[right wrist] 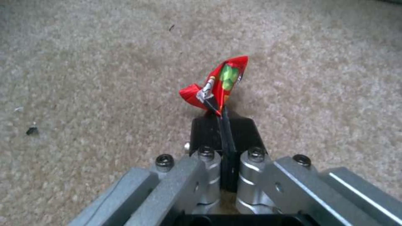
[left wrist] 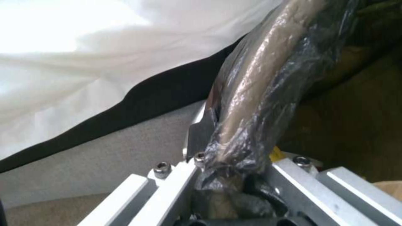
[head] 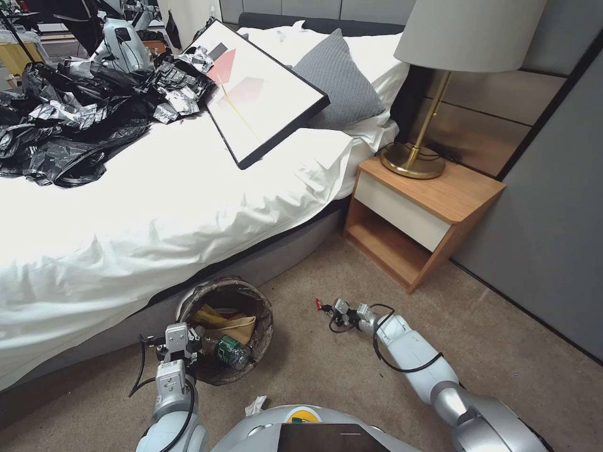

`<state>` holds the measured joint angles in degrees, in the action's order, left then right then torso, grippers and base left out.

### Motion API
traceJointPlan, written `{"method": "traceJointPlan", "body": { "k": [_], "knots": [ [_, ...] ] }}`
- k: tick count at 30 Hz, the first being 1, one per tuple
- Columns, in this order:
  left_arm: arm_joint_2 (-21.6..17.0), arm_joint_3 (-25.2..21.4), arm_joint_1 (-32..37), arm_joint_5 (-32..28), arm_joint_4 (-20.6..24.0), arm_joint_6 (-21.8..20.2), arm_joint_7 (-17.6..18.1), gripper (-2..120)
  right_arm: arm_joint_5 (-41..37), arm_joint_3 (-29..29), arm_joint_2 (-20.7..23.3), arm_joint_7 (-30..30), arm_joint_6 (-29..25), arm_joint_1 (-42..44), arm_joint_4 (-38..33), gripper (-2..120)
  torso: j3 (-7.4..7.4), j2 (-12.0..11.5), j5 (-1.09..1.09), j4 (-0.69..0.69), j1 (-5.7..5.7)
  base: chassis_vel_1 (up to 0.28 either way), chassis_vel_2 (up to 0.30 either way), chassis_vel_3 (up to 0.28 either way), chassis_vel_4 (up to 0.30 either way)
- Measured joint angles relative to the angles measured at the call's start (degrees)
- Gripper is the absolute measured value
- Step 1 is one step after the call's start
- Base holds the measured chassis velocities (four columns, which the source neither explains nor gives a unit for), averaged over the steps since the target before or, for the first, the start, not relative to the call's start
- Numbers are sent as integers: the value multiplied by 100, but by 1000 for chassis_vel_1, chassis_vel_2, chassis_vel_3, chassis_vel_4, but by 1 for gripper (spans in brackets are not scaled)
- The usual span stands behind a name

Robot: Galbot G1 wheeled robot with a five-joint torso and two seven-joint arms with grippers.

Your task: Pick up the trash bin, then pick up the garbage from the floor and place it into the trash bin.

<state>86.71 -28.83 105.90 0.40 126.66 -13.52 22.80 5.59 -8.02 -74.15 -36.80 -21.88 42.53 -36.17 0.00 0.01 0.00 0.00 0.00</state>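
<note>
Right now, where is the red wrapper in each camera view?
Head view: red wrapper at the right gripper tip, on the carpet right of the bin.
Left wrist view: not in it.
Right wrist view: centre, pinched between the fingers.
Shared landmark: the carpet.

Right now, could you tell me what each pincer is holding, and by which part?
Left pincer grips the bin by its bag-covered rim. Right pincer pinches the red wrapper by one end.
</note>
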Motion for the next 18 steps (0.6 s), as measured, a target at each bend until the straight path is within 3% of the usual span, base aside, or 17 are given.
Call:
{"method": "traceJointPlan", "body": {
  "k": [10,12,13,15,16,18],
  "knots": [
    [-3,3,2,10,-33,6,-1,0,-463,-86,35,173,-341,177,-506,0,0,0,0,0,0,0,0,0,0],
    [-1,4,1,9,-65,11,-2,0,-891,-91,96,244,-402,446,-1193,0,0,0,1,0,0,0,0,0,0],
    [-1,4,1,9,-65,11,-2,0,-891,-91,96,244,-402,446,-1193,0,0,0,1,0,0,0,0,0,0],
    [0,10,1,7,-85,12,-2,0,-1414,-65,251,341,-344,909,-2408,0,0,0,1,0,0,0,0,0,0],
    [0,10,1,7,-85,12,-2,0,-1414,-65,251,341,-344,909,-2408,0,0,0,1,0,0,0,0,0,0],
    [-3,41,11,5,-94,11,-2,0,-1829,-67,393,440,-178,1249,-3574,0,-1,0,0,0,0,0,0,0,0]
  ]
}}
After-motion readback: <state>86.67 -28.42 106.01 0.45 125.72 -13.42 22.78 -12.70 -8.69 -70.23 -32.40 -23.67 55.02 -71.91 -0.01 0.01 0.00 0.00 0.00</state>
